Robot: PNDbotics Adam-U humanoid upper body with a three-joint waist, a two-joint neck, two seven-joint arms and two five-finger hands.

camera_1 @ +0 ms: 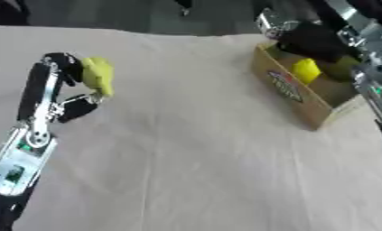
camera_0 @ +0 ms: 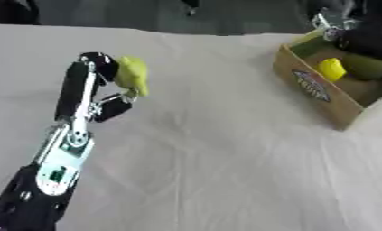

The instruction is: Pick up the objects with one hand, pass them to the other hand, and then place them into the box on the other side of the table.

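The left hand (camera_0: 99, 85) reaches up from the lower left corner, arm stretched over the white table (camera_0: 209, 171), fingers and thumb pinched on a yellow-green object (camera_0: 132, 76) held just above the cloth. Between it and the box lies a wide bare stretch of table. The cardboard box (camera_1: 292, 97) sits askew near the right edge, a yellow object (camera_1: 306, 70) and a darker green one inside. Only the right eye view shows the right arm's silver links along the right edge — the right hand (camera_1: 308, 40) hangs dark over the box, fingers unclear.
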